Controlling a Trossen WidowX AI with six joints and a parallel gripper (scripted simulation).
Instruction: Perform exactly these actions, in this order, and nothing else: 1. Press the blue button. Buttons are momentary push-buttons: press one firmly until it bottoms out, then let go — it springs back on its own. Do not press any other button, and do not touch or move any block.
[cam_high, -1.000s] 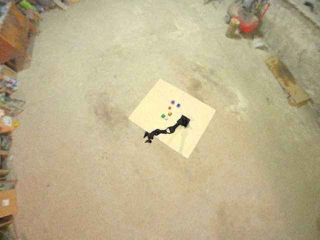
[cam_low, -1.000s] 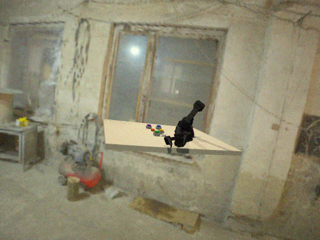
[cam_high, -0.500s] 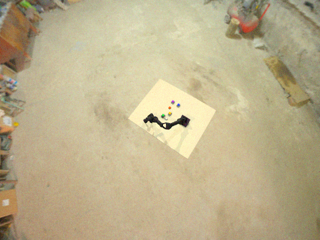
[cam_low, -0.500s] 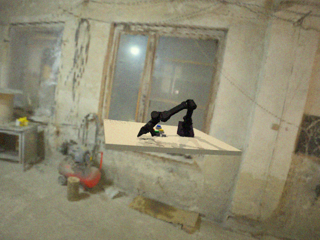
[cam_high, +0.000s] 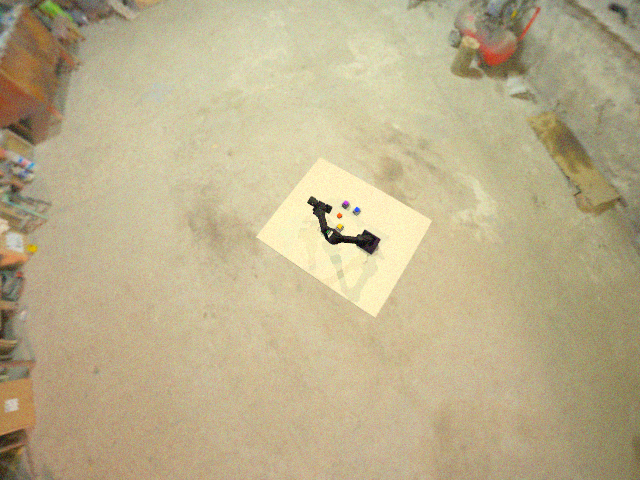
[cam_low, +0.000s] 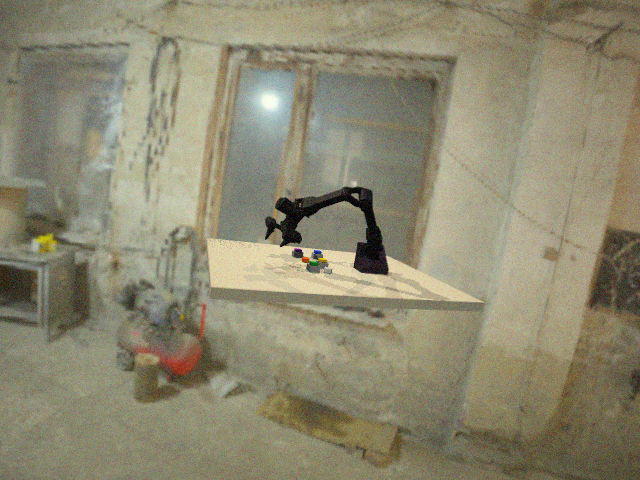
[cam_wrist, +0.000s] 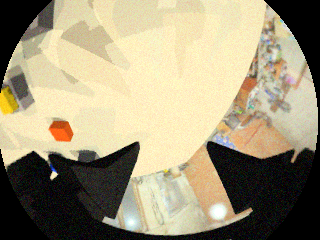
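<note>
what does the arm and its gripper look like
The single arm is matte black throughout, built of slim boxy links on a blocky dark base. Its black parallel-jaw gripper ends in two pointed, wedge-shaped fingers. No cables or markings are discernible.
</note>
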